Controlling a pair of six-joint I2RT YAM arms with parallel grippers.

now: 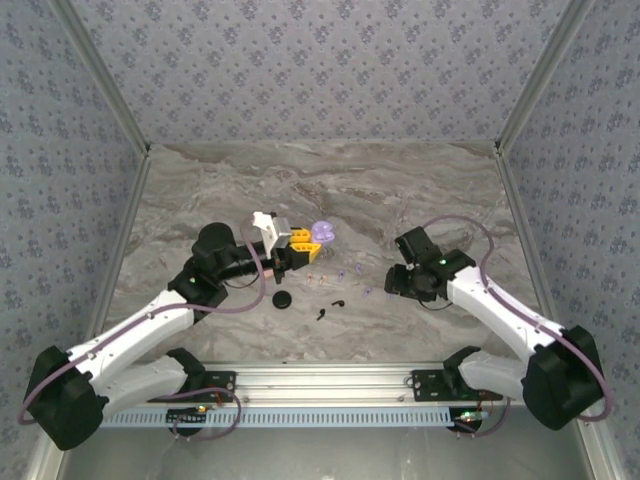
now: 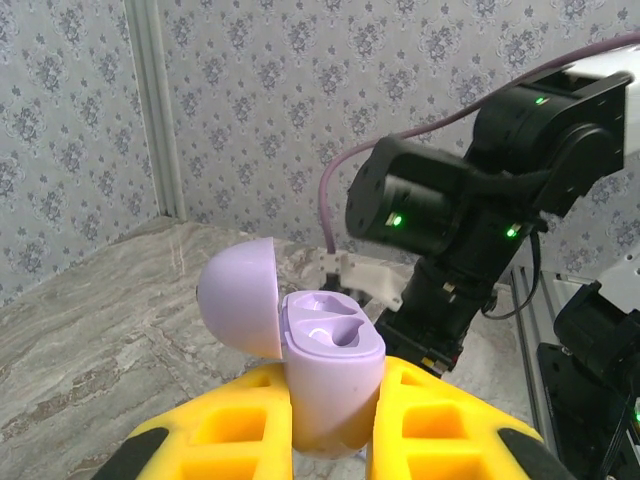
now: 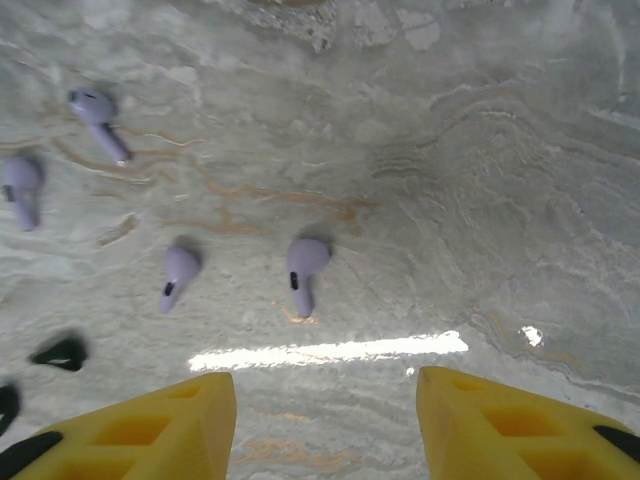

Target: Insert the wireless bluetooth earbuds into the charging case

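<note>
My left gripper (image 2: 335, 385) is shut on the lilac charging case (image 2: 330, 345), held upright with its domed lid (image 2: 240, 298) swung open and both sockets empty. From above, the case (image 1: 322, 233) sits at the tip of the left gripper (image 1: 303, 243), over the table's middle. My right gripper (image 3: 322, 390) hovers open above the marble, nothing between its yellow fingers (image 3: 160, 430). Just ahead of it lie two lilac earbuds (image 3: 305, 265) (image 3: 178, 270); two more lilac ones (image 3: 95, 108) (image 3: 20, 180) lie farther left. Black earbuds (image 3: 62, 352) rest near the left finger.
A black round disc (image 1: 284, 299) lies on the table in front of the left arm. Small pinkish buds (image 1: 317, 276) and black buds (image 1: 330, 307) are scattered between the arms. The right arm (image 2: 470, 200) stands close behind the held case. Patterned walls enclose the table.
</note>
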